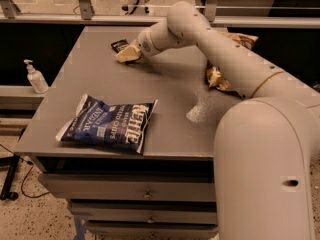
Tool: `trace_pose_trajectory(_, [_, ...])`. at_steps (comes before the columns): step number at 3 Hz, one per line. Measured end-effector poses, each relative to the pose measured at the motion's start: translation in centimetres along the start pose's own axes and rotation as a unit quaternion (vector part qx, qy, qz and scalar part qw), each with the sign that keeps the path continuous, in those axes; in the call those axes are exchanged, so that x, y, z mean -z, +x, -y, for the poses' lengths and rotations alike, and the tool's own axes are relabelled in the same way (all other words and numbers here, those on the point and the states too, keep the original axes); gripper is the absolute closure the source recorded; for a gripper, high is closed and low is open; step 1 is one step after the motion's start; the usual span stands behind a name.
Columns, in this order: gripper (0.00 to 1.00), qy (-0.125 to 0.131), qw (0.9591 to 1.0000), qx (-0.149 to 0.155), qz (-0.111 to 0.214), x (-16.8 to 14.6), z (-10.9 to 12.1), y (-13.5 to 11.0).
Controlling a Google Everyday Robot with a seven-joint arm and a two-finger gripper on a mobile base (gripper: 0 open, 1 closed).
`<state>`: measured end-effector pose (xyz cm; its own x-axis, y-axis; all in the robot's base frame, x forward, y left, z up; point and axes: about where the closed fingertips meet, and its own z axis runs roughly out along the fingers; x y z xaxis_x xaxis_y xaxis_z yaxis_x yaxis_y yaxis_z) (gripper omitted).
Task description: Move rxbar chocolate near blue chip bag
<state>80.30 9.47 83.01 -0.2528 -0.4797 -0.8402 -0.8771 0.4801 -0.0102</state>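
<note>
Grey table (170, 91): small flat black rxbar chocolate (120, 45) beside end effector (127, 55).

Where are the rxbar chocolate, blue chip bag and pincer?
rxbar chocolate (119, 45): camera view, middle of the black wrapper's visible part.
blue chip bag (107, 124): camera view, centre of the bag's front.
pincer (126, 55): camera view, its tan tip, at the far side of the table (170, 94), by the bar.

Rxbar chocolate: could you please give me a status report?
Gripper at rxbar chocolate, far side of table. Bar lies apart from blue chip bag. Nothing between them.
</note>
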Motion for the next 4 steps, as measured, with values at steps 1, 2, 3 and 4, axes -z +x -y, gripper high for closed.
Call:
trace_pose_trajectory(1, [0.87,0.008,0.9999,0.011,0.006,1.4,-0.1,-0.7])
trace_pose_trajectory(2, [1.0,0.014,0.9989,0.035,0.027,5.0,-0.3,-3.4])
trace_pose_trajectory(3, [1.0,-0.004,0.9976,0.058,0.039,8.8,-1.4,-5.2])
trace_pose_trajectory(4, [1.0,-0.045,0.9971,0.059,0.019,11.9,-4.0,-3.1])
